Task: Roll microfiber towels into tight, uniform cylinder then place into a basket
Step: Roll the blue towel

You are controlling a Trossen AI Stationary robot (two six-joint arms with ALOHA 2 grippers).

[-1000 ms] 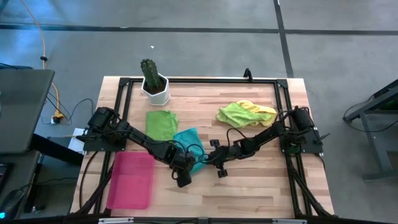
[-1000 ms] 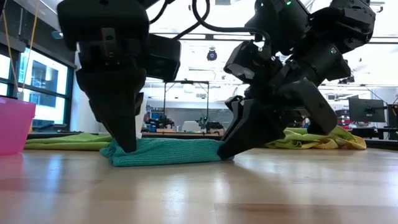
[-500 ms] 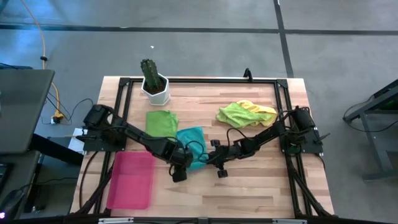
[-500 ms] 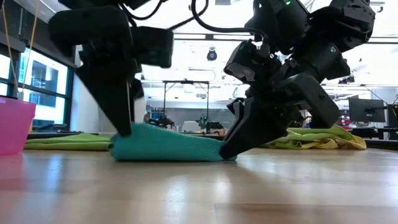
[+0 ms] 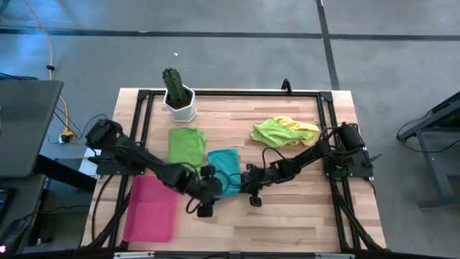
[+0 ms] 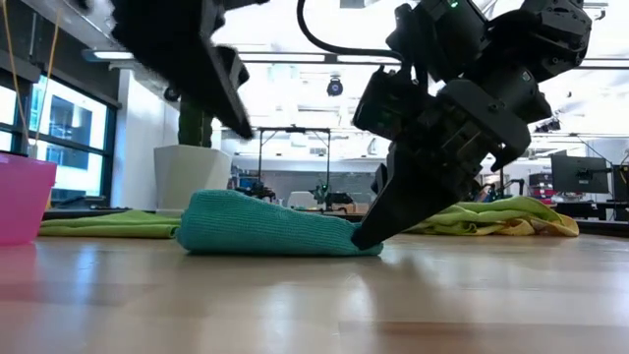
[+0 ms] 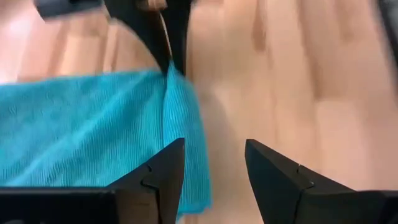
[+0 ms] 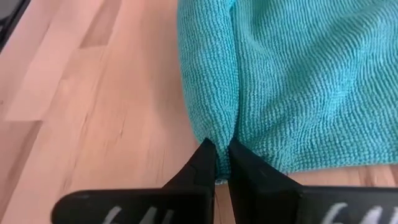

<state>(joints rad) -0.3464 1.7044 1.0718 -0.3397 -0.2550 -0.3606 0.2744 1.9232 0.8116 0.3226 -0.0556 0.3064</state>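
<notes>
Four towels, one basket, one potted cactus and two grippers are being shown on the tabletop.

The teal towel, folded over near the middle of the tabletop, is being pinched at its edge by the right gripper, its fingers clamped on the fabric. The left gripper is being held just above that towel with fingers parted, gripping nothing. The green towel is lying flat nearby; the lime towel and yellow towel are heaped together toward the far right corner. The pink basket is sitting at the near left corner, the cactus pot at the far edge.
</notes>
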